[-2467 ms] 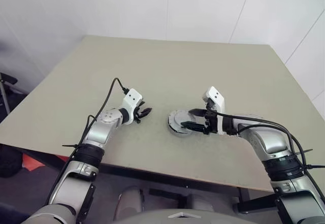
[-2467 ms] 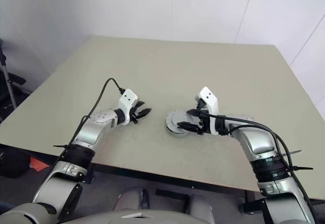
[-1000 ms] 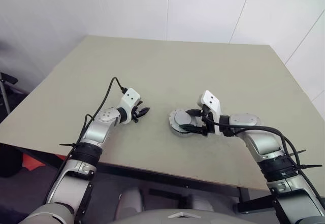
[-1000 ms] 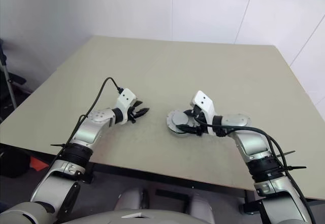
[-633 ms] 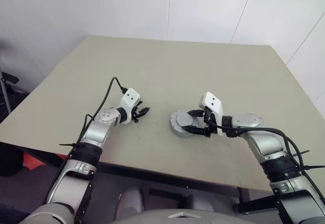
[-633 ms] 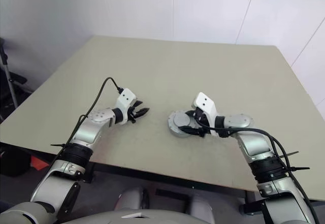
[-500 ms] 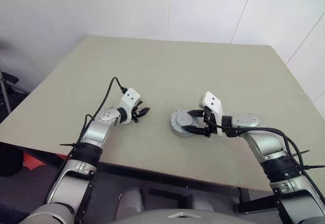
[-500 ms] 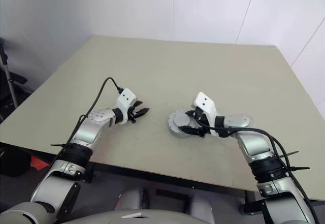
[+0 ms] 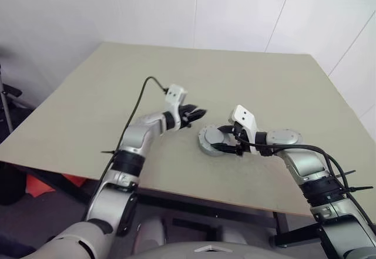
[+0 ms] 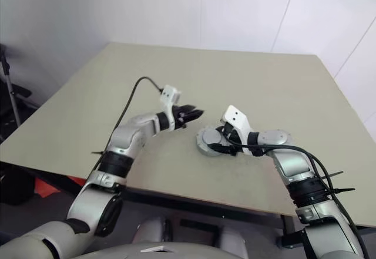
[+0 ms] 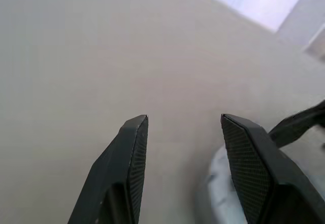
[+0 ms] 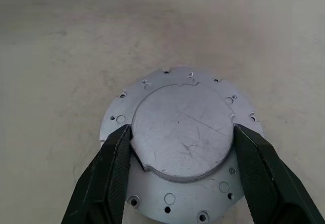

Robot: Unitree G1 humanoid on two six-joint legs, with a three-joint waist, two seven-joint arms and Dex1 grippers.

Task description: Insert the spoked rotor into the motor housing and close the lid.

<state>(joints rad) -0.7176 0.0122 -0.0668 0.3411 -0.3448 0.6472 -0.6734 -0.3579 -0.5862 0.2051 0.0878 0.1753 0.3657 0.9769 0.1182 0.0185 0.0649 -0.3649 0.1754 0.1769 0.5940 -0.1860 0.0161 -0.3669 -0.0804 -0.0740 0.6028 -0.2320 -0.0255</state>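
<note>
The motor housing (image 12: pixel 120 113) lies on the table as a round silver flange with small holes. The lid (image 12: pixel 183 132) sits on top of it with its plain grey face up. My right gripper (image 12: pixel 183 135) reaches in from the right, and its two black fingers press against opposite edges of the lid. The housing (image 9: pixel 205 146) is near the table's front middle. My left gripper (image 9: pixel 198 115) hovers just to its upper left, above the table, open and empty, pointing toward it. The spoked rotor is hidden.
The beige table (image 9: pixel 235 77) stretches far back to white walls. Its front edge (image 9: pixel 194 195) runs close behind both arms. A black cable (image 9: pixel 147 86) loops above the left forearm.
My left arm has swung to the right and risen, bringing its gripper from the table's left side up beside the housing. The right gripper has stayed on the lid.
</note>
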